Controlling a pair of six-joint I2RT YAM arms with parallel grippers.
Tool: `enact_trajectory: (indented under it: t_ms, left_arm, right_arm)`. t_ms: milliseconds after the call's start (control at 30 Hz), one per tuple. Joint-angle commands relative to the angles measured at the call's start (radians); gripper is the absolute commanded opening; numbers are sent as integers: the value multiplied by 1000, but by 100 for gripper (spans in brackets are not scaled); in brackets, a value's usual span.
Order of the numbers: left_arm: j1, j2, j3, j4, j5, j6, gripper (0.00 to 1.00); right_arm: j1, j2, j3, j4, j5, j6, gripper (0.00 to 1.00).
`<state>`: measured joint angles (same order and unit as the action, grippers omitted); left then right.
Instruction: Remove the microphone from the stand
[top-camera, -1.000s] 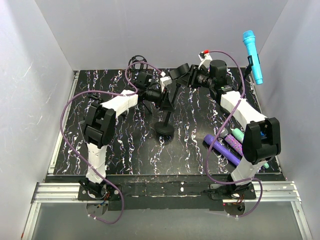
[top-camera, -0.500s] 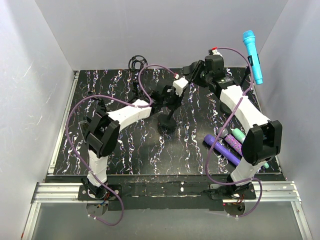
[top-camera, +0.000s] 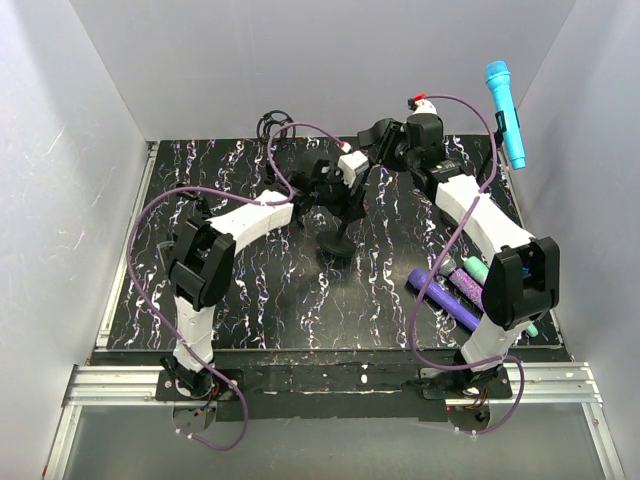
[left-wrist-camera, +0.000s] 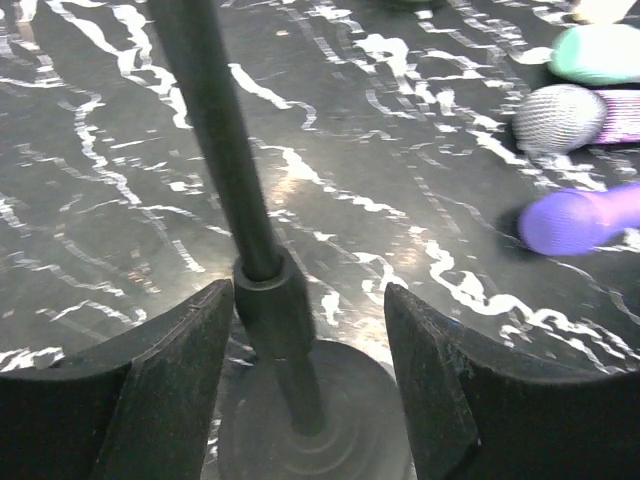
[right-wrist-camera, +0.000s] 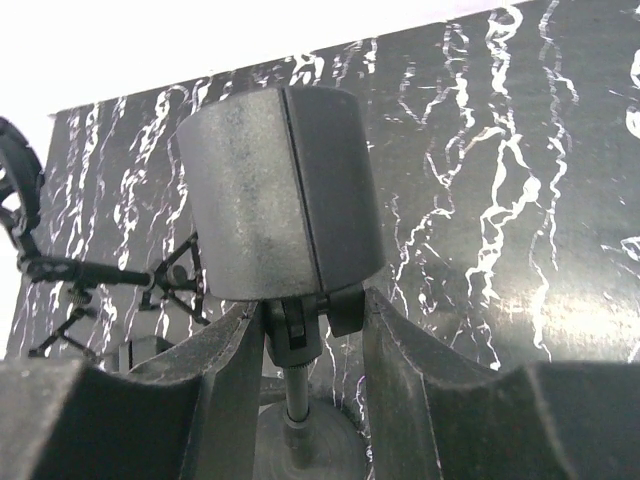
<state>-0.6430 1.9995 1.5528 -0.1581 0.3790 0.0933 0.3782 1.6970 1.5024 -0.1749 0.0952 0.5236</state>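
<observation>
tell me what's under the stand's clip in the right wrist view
Under the clip: its swivel joint, then the thin pole down to the round base. The right gripper covers the base's sides, and whatever lies beneath the base is hidden.

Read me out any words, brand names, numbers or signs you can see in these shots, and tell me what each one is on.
No text can be read in any view.
Black clip: plain dark casing, no print showing.
Stand: bare pole, no markings.
Blue microphone and purple microphone: no label visible; in the top view they are too small to tell whether they carry any print.
</observation>
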Motion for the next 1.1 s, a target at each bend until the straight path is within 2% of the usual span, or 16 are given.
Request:
enact_trajectory:
  t_ms: [0, 67, 200, 267, 333, 367, 600, 667, 733, 800, 900, 1067]
  left_arm:
    - [54, -24, -2, 28, 375, -79, 61]
    - [80, -8, -8, 58, 452, -136, 59]
    - [91, 10, -13, 77, 465, -110, 49]
    - [91, 22, -10, 77, 460, -103, 35]
    - [91, 31, 4, 69, 440, -101, 4]
    - [89, 31, 0, 80, 419, -104, 0]
    - [79, 16, 12, 106, 305, -113, 0]
    - [63, -4, 10, 117, 209, -112, 0]
    - [33, -48, 13, 123, 33, -142, 0]
    - [-3, -89, 4, 152, -102, -149, 0]
    - [-87, -122, -25, 207, -410, -45, 0]
    - [-93, -58, 3, 169, -548, -43, 0]
  right_arm:
    - [-21, -8, -62, 60, -207, -164, 1]
    - [-27, -14, -74, 90, -267, -169, 1]
    - [-28, -20, -90, 100, -293, -152, 1]
    - [-28, -22, -85, 91, -282, -134, 1]
    - [-28, -20, -79, 87, -288, -125, 1]
    - [-28, -22, -76, 87, -288, -117, 1]
    - [-27, -33, -67, 74, -285, -68, 1]
    - [-28, -36, -50, 40, -223, -28, 1]
    - [-19, -24, 28, -164, -29, 105, 1]
    - [4, -19, 116, -276, 76, 156, 1]
    - [33, -10, 185, -325, 90, 191, 1]
    - [48, 18, 186, -310, 107, 211, 1]
